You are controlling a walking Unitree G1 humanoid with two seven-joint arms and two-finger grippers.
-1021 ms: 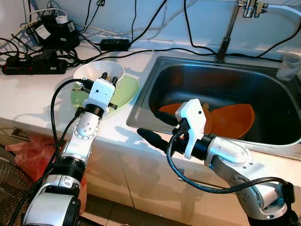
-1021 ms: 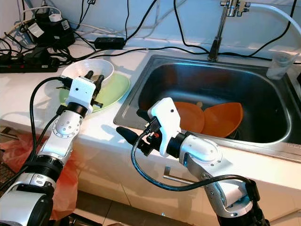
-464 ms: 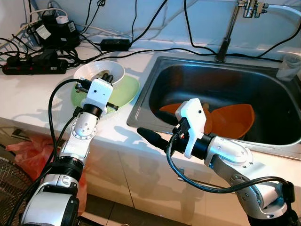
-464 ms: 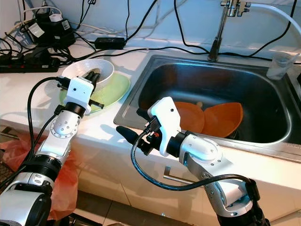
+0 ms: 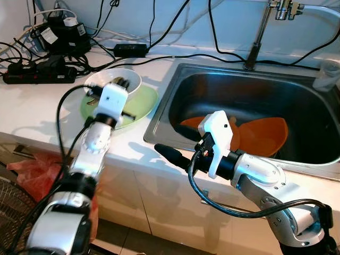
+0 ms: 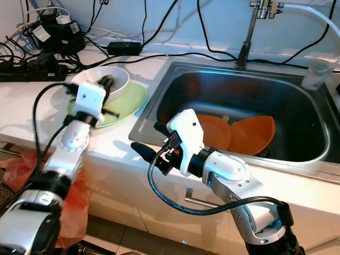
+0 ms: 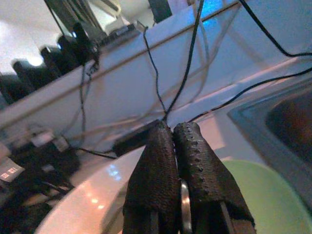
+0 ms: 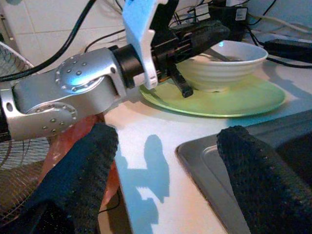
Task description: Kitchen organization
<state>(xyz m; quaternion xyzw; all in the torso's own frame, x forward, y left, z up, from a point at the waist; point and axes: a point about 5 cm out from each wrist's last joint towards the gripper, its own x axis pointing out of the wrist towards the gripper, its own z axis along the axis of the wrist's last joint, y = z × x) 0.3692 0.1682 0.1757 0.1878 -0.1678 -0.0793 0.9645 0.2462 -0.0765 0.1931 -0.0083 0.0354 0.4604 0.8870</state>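
A white bowl (image 5: 133, 79) sits on a light green plate (image 5: 144, 101) on the counter, left of the steel sink (image 5: 255, 87). My left gripper (image 5: 121, 81) reaches over the bowl's rim with its fingers (image 7: 195, 161) pressed together on a thin metal utensil (image 7: 182, 200) whose end lies in the bowl. In the right wrist view the bowl (image 8: 229, 68) and plate (image 8: 243, 97) lie ahead. My right gripper (image 5: 178, 143) hovers open over the counter's front edge by the sink's near left corner, holding nothing. Two orange plates (image 5: 268, 133) lie in the sink.
A power strip (image 5: 37, 77), adapters and several black cables crowd the back of the counter. The faucet (image 5: 257, 37) rises behind the sink, and a clear cup (image 5: 326, 74) stands at its far right. An orange bag (image 5: 32, 170) and a fan (image 5: 10, 212) are on the floor at left.
My left gripper has stayed at about the same spot over the bowl and its fingers have gone from slightly apart to shut. The right arm has not moved.
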